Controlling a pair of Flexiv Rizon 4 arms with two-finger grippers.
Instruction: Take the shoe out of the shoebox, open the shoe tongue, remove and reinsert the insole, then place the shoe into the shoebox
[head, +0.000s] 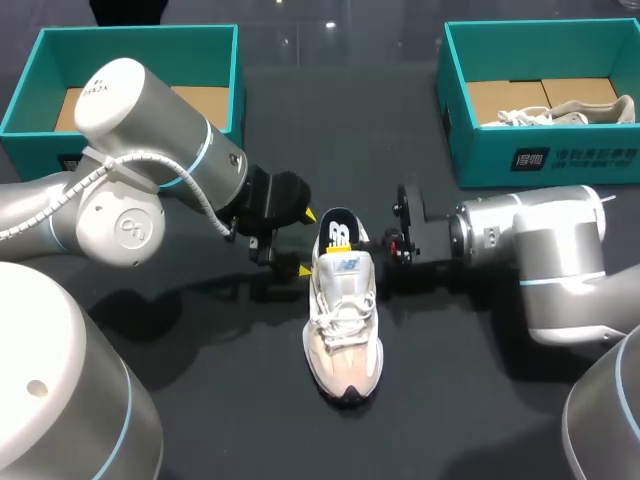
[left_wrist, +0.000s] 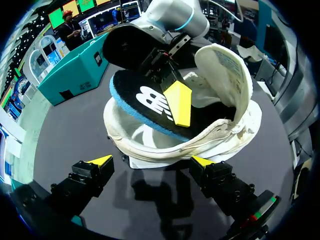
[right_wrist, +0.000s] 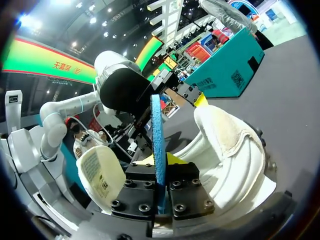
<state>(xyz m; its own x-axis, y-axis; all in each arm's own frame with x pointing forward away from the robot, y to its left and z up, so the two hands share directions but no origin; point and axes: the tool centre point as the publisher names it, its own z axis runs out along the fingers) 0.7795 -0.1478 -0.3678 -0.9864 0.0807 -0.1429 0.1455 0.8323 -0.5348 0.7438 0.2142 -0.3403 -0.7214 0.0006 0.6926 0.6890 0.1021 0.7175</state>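
A pale mesh-and-suede shoe (head: 345, 330) lies on the matte black table (head: 200, 410), near the middle, with its dark rounded toe toward the near edge and its heel toward the far side. White laces cross the upper. The soft padded tongue (left_wrist: 225, 65) is folded back and stands up, with a printed label on its inner face.

The insole (head: 338, 233) rises out of the heel opening. It is a thin flat foam piece, black on top with a white mark, and has a bright blue edge. The right gripper (head: 385, 245) comes in from the right and pinches the insole between its two black bolted finger blocks. In the right wrist view the insole (right_wrist: 158, 145) shows edge-on as a narrow blue strip clamped in that gripper (right_wrist: 160, 165).

The left gripper (head: 306, 243) sits just left of the heel with its fingers spread wide. In the left wrist view its yellow tips (left_wrist: 151, 162) stand on either side of the heel's creased white rim, apart from it and holding nothing.

A teal cardboard left shoebox (head: 30, 80) at the far left shows a plain brown floor. The matching right shoebox (head: 540, 155) at the far right holds a second shoe (head: 560, 112) in cream.
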